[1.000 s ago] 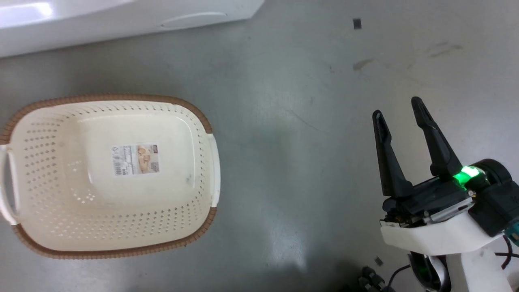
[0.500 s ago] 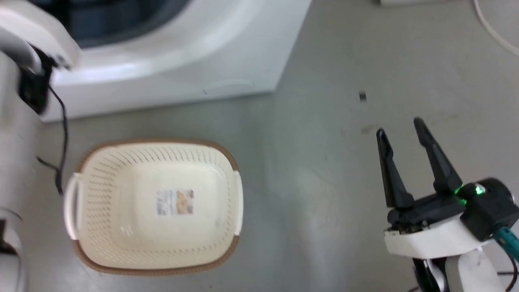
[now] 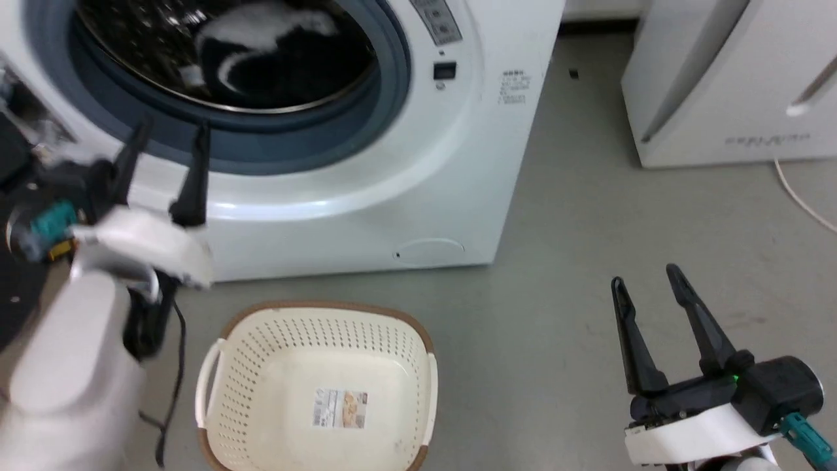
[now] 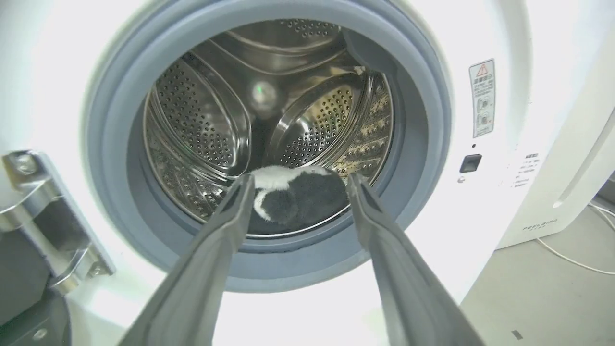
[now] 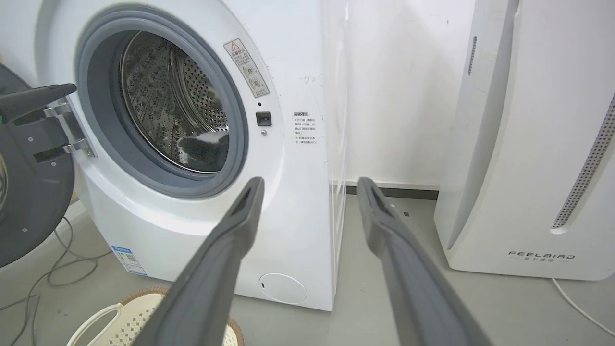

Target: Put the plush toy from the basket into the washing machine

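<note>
While the door (image 5: 29,202) stands open, left gripper (image 3: 170,134): fingers apart, before the porthole's lower rim.
Right gripper (image 3: 644,276): fingers apart, over the floor (image 3: 556,261).
Plush toy (image 4: 298,199): inside washing machine (image 3: 366,190), drum (image 4: 206,125) bottom, near front edge.
Basket (image 3: 261,366): floor, before the machine.

Laundry or utility corner, indoors. A large white front-loading washing machine (image 5: 298,226) with a grey-gasketed porthole stands on a smooth grey floor (image 3: 575,248) against a plain white wall (image 5: 399,96). Beside it stands a tall white FEELBIRD appliance (image 5: 519,168). A cream-white perforated plastic basket (image 3: 294,340) and a thin white cable (image 5: 579,307) lie on the floor.
</note>
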Robot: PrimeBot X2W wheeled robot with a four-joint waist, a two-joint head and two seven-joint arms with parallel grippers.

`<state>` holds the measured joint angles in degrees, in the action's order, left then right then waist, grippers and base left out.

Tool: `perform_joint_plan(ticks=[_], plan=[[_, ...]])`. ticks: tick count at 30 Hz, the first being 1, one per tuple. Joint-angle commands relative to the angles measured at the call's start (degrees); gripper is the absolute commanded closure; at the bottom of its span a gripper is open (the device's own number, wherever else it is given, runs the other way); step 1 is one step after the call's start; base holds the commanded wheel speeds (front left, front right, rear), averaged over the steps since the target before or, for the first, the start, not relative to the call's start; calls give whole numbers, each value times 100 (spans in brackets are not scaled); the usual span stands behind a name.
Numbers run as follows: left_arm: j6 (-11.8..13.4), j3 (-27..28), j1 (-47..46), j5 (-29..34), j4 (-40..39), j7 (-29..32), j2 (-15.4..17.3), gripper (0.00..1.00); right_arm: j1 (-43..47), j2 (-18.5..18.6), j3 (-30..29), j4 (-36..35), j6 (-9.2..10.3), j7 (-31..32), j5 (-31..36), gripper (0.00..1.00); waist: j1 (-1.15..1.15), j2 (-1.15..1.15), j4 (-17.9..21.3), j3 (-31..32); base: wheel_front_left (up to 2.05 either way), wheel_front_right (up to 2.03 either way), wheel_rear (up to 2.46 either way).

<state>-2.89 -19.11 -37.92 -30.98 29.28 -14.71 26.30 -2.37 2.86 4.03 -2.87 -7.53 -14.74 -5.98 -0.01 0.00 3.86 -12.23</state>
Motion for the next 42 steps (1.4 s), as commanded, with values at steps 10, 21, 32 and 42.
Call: perform_joint_plan(ticks=[10, 21, 32, 42], plan=[[750, 862, 2610, 138, -1948, -29, -505, 0, 370, 1, 27, 88, 4, -26, 53, 0, 1, 0, -272, 793, 0, 0, 0], [786, 1105, 3913, 700, -2561, -29, -1118, 0, 547, 1, 6, 165, 4, -26, 27, 0, 1, 0, -331, 1030, 0, 0, 0], [644, 1266, 4288, 1304, -2565, -29, -1431, 0, 685, 1, 34, 226, 4, -26, -46, 0, 1, 0, -377, 1125, 0, 0, 0], [542, 1320, 4264, 1417, -2523, 5, -1543, 100, 594, 0, 36, 223, -1, 1, -4, 100, 1, 0, -390, 1114, 0, 0, 0]])
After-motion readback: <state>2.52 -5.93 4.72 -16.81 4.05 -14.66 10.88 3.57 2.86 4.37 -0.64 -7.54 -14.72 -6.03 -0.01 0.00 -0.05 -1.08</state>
